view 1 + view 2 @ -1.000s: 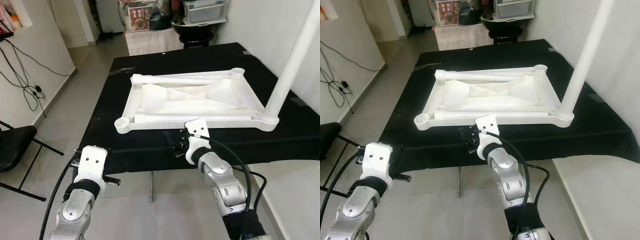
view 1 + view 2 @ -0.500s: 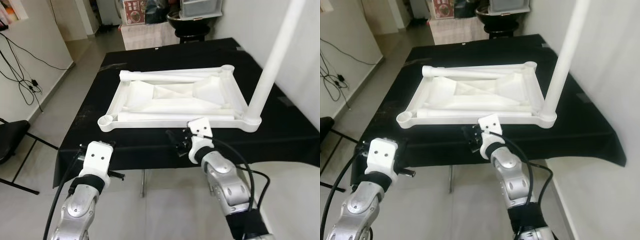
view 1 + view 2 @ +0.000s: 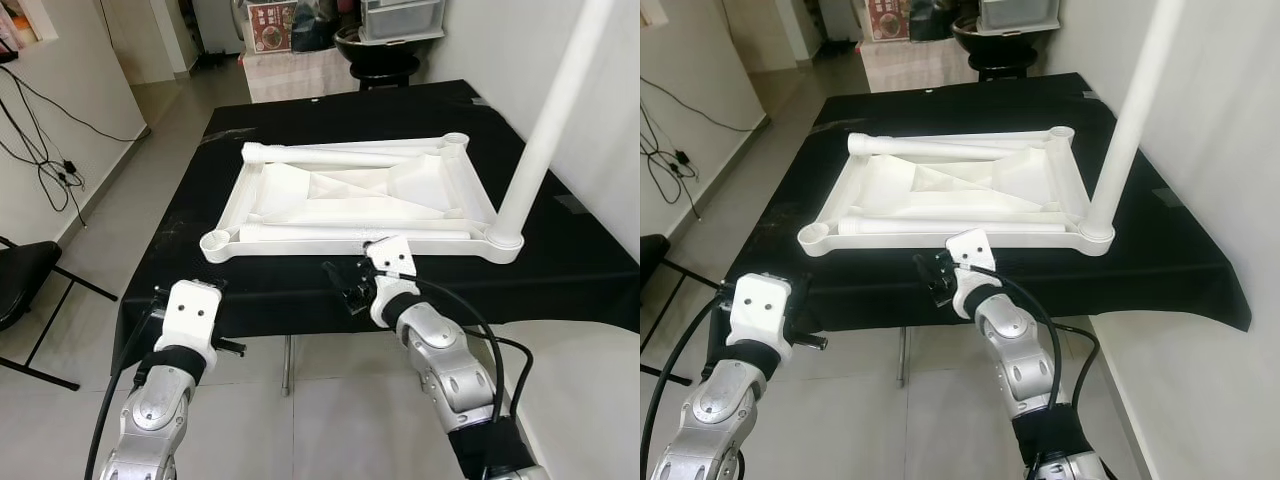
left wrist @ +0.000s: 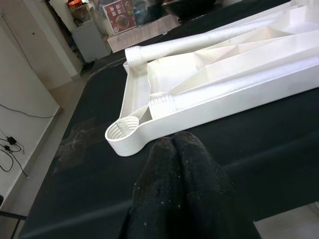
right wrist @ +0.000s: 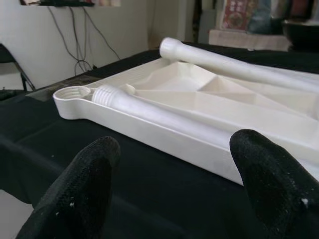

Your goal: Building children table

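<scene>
A white plastic table top (image 3: 262, 190) lies upside down on a black-covered table (image 3: 560, 270). One white leg (image 3: 545, 130) stands upright in its near right corner. Two loose legs lie inside it, one along the far side (image 3: 340, 155) and one along the near side (image 3: 350, 232). The near left socket (image 4: 122, 131) is empty. My right gripper (image 5: 177, 149) is open at the table's front edge, just short of the near loose leg, with nothing between its fingers. My left gripper (image 4: 173, 142) is shut and empty, high at the front left, pointing at the empty socket.
A black folding chair (image 3: 20, 285) stands on the floor at the left, with cables (image 3: 50, 150) hanging on the wall behind it. A black stool (image 3: 385, 55) and boxes sit beyond the table. A white surface (image 3: 590, 400) lies close at the near right.
The whole view has shifted with the camera. My right gripper has edged a little to the right along the table's front edge. The table top and legs lie as before.
</scene>
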Controlling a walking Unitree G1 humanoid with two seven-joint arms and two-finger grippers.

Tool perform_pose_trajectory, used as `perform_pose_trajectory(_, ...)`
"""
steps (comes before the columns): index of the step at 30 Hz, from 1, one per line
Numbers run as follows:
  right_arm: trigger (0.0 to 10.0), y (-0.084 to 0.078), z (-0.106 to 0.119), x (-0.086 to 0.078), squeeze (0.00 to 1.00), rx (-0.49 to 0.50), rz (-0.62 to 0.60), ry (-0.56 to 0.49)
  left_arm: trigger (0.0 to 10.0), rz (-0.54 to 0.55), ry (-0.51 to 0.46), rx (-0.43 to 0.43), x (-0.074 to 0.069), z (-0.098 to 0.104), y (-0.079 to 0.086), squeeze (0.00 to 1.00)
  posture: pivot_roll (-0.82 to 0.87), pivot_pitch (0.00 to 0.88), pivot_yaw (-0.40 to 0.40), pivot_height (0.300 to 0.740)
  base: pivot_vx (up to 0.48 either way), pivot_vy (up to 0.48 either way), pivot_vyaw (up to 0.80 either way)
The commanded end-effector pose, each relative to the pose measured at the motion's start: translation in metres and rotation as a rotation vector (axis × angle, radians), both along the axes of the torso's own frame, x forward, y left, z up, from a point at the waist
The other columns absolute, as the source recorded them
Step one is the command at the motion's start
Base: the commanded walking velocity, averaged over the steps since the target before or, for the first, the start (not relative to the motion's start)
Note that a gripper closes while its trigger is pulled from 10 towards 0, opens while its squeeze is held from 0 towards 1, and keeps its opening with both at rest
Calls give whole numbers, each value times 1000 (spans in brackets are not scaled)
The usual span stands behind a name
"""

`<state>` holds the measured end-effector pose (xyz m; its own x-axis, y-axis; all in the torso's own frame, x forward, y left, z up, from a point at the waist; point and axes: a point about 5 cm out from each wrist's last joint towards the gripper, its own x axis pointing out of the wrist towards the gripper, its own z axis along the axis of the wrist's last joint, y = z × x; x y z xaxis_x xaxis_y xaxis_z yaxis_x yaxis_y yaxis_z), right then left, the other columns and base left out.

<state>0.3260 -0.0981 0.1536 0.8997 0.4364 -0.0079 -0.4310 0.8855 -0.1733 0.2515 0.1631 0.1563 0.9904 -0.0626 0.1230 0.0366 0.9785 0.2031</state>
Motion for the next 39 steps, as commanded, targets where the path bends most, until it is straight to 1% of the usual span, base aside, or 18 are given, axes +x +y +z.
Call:
perform_pose_trajectory(1,10000,7,2,0,0,-25,35,-22,10000,15,15,-2,2,-4,5,0,-26,89,50,740,0,0,0)
perform_pose_trajectory(3,10000,7,2,0,0,-25,35,-22,10000,15,15,-2,2,-4,5,0,-26,89,50,740,0,0,0)
perform_pose_trajectory(6,10000,4,1,1,0,-66,35,-30,10000,24,9,-1,4,-4,3,0,-4,91,-17,740,0,0,0)
perform_pose_trajectory(9,10000,3,1,1,0,-76,36,-31,10000,29,8,-2,5,-4,3,0,-4,91,-22,740,0,0,0)
perform_pose_trajectory(13,10000,0,-1,3,0,-94,41,-26,10000,54,2,-11,8,-4,2,0,22,77,-78,740,0,0,0)
perform_pose_trajectory(15,10000,-1,-2,4,0,-93,41,-23,10000,58,1,-10,8,-4,2,0,26,79,-81,740,0,0,0)
perform_pose_trajectory(17,10000,-1,-2,5,0,-94,41,-22,10000,65,-1,-11,9,-4,2,0,26,79,-80,740,0,0,0)
perform_pose_trajectory(19,10000,0,-2,6,0,-100,44,-28,10000,79,-1,-17,7,-5,4,0,11,83,-50,740,0,0,0)
perform_pose_trajectory(21,10000,0,-1,6,0,-102,45,-30,10000,80,1,-19,7,-5,5,0,11,83,-50,740,0,0,0)
perform_pose_trajectory(26,10000,1,-1,6,0,-102,40,-34,10000,56,14,-20,9,-6,4,0,-4,90,-20,740,0,0,0)
perform_pose_trajectory(34,10000,3,0,7,0,-94,39,-42,10000,57,20,-24,9,-6,6,0,-5,103,-2,740,0,0,0)
perform_pose_trajectory(38,10000,3,1,7,0,-92,38,-44,10000,46,22,-26,10,-6,4,0,-4,103,3,740,0,0,0)
perform_pose_trajectory(39,10000,3,1,7,0,-87,36,-41,10000,42,17,-2,10,-5,3,0,-5,100,9,740,0,0,0)
